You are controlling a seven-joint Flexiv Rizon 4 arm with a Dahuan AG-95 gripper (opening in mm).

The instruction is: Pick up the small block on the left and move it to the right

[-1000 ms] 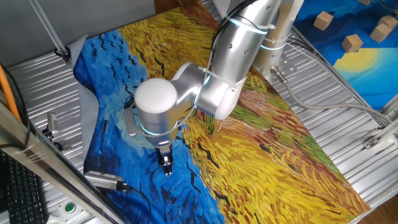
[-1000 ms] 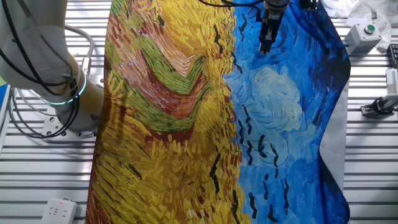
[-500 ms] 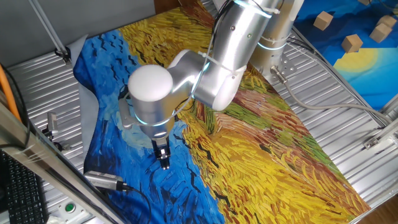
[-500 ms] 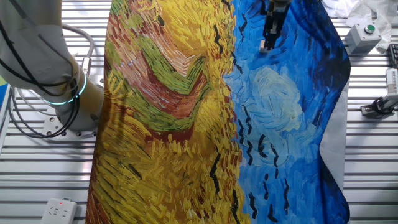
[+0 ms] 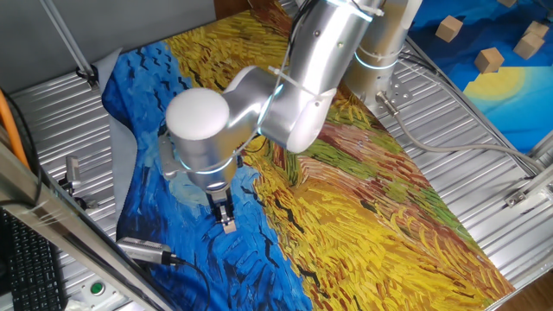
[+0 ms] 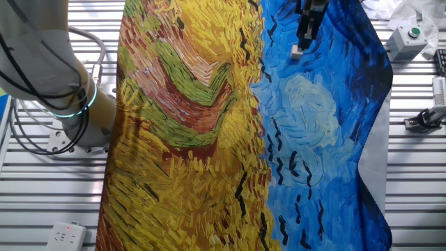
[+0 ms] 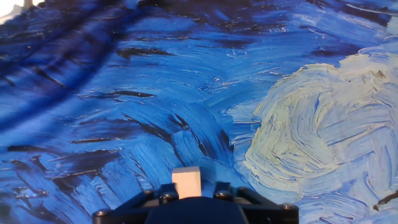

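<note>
The small block (image 5: 229, 226), a tiny pale-tan wooden cube, lies below the fingertips of my gripper (image 5: 225, 219) on the blue, left part of the painted cloth (image 5: 147, 104). The gripper is partly open and points down, above the block. In the other fixed view the block (image 6: 297, 51) lies on the cloth below the gripper (image 6: 300, 43) near the top, above the pale swirl (image 6: 310, 108). In the hand view the block (image 7: 186, 181) shows at the bottom centre, beyond the fingertips (image 7: 186, 188), with blue cloth under it.
Larger tan wooden blocks (image 5: 448, 28) (image 5: 489, 60) lie on a second cloth at the far right. A grey cylinder with a cable (image 5: 143, 250) lies by the cloth's near edge. A button box (image 6: 408, 38) and a clamp (image 6: 425, 118) sit beside the cloth.
The gripper has risen a little over the blue cloth, with the small block now visible on the cloth below its fingertips.
</note>
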